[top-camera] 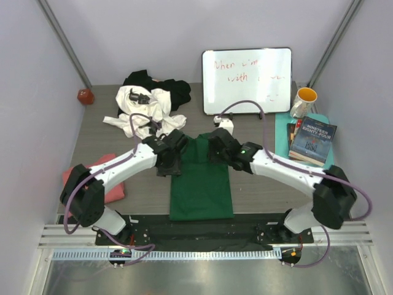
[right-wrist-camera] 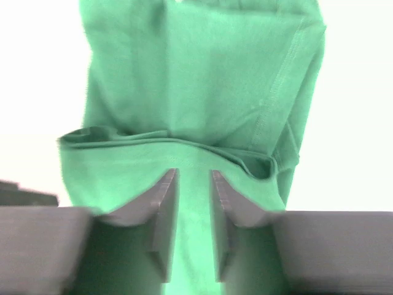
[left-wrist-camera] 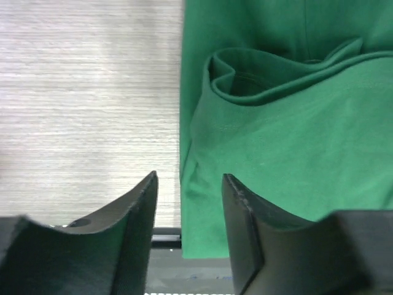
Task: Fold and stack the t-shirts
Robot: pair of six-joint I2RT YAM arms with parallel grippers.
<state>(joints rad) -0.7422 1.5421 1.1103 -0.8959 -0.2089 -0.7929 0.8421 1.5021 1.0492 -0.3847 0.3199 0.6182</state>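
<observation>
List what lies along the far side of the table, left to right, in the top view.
From the left: red ball, white t-shirt, whiteboard, mug. The black t-shirt overlaps the white one, so it is left out.

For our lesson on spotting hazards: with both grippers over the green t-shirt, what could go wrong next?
1. The left gripper straddles the side edge of the green t-shirt, one finger over bare table; closing might catch only a sliver.
2. The right gripper sits over a loose fold that may unfold if nudged.
</observation>
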